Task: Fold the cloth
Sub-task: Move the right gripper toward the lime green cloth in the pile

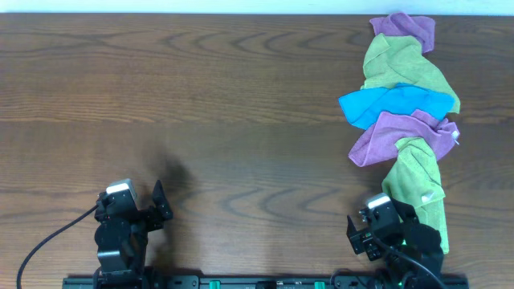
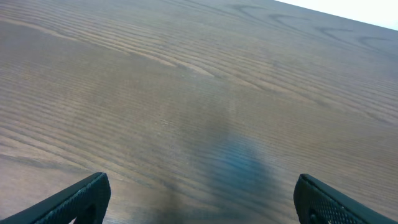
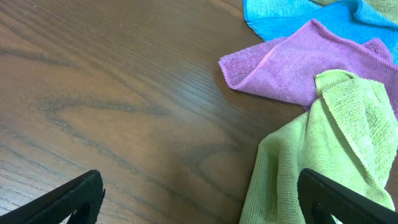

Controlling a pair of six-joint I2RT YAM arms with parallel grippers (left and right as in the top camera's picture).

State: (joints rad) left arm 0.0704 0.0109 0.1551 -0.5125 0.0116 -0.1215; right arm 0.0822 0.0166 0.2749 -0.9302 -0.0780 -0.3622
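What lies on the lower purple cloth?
An end of the near green cloth covers the right part of the purple cloth. The rest is bare; its far edge seems to overlap the blue cloth.

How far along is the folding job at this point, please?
Nothing looks done: the cloths lie crumpled in a heap on the right of the table, none folded. Nothing is in hand: the left hand and right hand are open and empty. All the folding is left; the near green cloth lies closest to the right hand.

Left arm (image 1: 122, 229), right arm (image 1: 389, 233): blk, white caps; blk cable (image 1: 50, 239) off left.
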